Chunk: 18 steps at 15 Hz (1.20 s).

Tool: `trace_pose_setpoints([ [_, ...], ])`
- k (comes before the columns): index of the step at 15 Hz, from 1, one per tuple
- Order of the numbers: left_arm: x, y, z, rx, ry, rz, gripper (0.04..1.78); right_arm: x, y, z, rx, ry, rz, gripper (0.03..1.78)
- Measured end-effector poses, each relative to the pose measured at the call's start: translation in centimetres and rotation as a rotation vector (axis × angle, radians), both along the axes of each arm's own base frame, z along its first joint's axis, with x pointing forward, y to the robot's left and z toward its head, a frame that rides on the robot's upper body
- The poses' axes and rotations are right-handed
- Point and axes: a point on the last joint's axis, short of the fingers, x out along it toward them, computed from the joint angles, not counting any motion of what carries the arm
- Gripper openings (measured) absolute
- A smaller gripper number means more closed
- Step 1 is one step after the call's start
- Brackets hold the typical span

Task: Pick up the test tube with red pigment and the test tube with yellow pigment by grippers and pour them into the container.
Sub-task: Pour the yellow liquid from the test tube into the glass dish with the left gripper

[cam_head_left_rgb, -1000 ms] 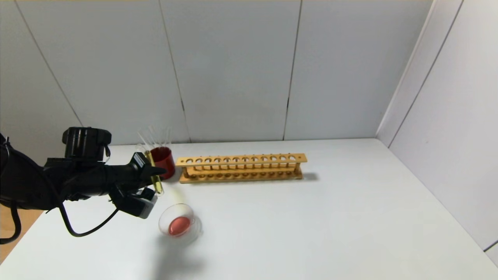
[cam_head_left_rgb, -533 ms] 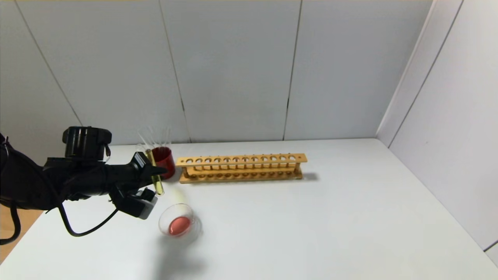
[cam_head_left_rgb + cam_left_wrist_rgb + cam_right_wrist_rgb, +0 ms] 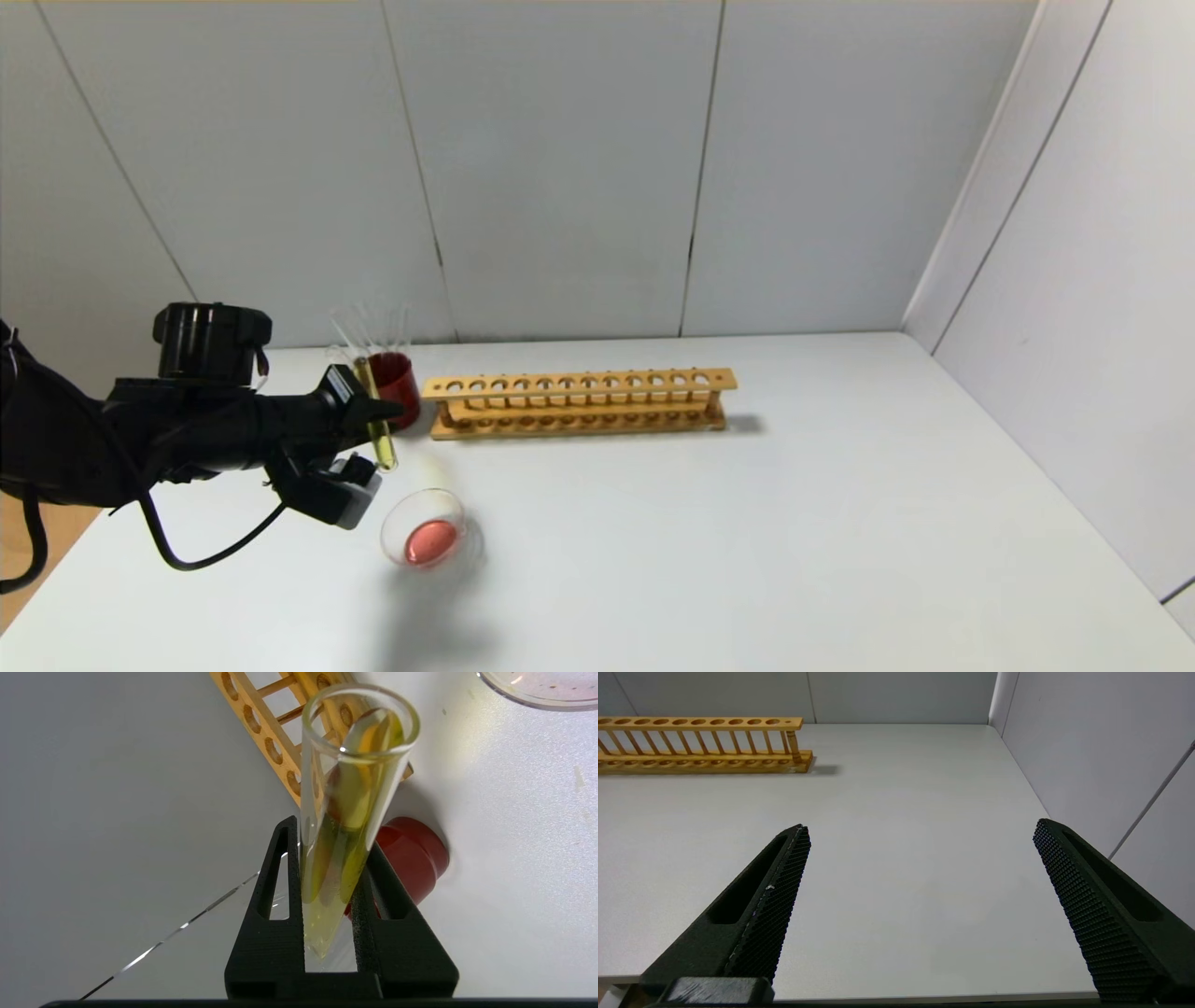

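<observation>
My left gripper point(image 3: 381, 411) is shut on the test tube with yellow pigment point(image 3: 377, 418) and holds it nearly upright above the table. It is just in front of the red cup and behind the container point(image 3: 431, 536). The container is a low clear glass dish with red liquid in its bottom. In the left wrist view the tube point(image 3: 348, 807) sits between the black fingers point(image 3: 280, 868), open mouth toward the camera, with yellow liquid inside. The dish rim point(image 3: 537, 697) shows at one corner. I cannot make out a test tube with red pigment. My right gripper point(image 3: 920, 828) is open and empty over bare table.
A dark red cup point(image 3: 393, 376) holding several clear tubes stands at the back left and also shows in the left wrist view point(image 3: 413, 858). An empty wooden tube rack point(image 3: 579, 401) stands to its right and shows in the right wrist view point(image 3: 700, 742). Walls close the back and right.
My left gripper with the yellow tube has shifted slightly to the right. The dish, cup and rack have not moved.
</observation>
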Motion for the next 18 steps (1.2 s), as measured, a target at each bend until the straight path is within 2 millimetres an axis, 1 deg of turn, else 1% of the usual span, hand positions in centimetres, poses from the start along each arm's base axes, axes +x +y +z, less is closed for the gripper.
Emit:
trace_pose_setpoints([
  [7, 0.07, -0.86, 0.05, 0.003, -0.004, -0.023, 0.33, 0.00, 0.00, 0.00, 0.000, 0.000, 0.000, 1.75],
  [18, 0.42, -0.78, -0.80, 0.030, 0.008, -0.003, 0.33, 0.00, 0.00, 0.00, 0.000, 0.000, 0.000, 1.75],
])
